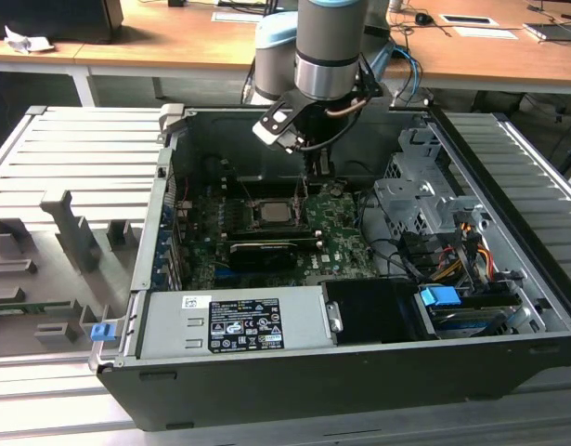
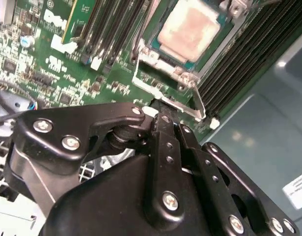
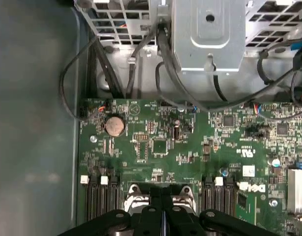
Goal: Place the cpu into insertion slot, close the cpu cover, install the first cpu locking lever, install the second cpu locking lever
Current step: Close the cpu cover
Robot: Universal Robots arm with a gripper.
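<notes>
Silver-grey metal, flat and square, smeared pale pink on top: logged as the cpu (image 2: pixel 190 29), seated in the insertion slot (image 1: pixel 252 216) on the green motherboard (image 3: pixel 160 147), inside the open black computer case (image 1: pixel 359 390).

Given by the second wrist view: thin silver cpu cover (image 2: pixel 151 55) lying flat round the chip's edge, and a slim bright lever rod (image 2: pixel 198 101) slanting just beside it. Black gripper (image 2: pixel 158 106) found with its tips right at that rod; contact cannot be told.

Added by the first wrist view: fingers (image 3: pixel 156 201) drawn together with a hairline seam between them, poised over the silver socket frame. Further along the board, a round coin cell (image 3: pixel 115 126), loose black cables (image 3: pixel 165 64) and a perforated sheet-metal drive cage (image 3: pixel 209 34).

Supplied by the exterior view: grey and silver arm (image 1: pixel 327 46) reaching down into the case from above, gripper close over the slot. Long black card (image 1: pixel 266 249) just beside the slot, smooth grey power supply box (image 1: pixel 234 321) along the near wall. Case resting on a ribbed grey desk (image 1: pixel 81 149).
</notes>
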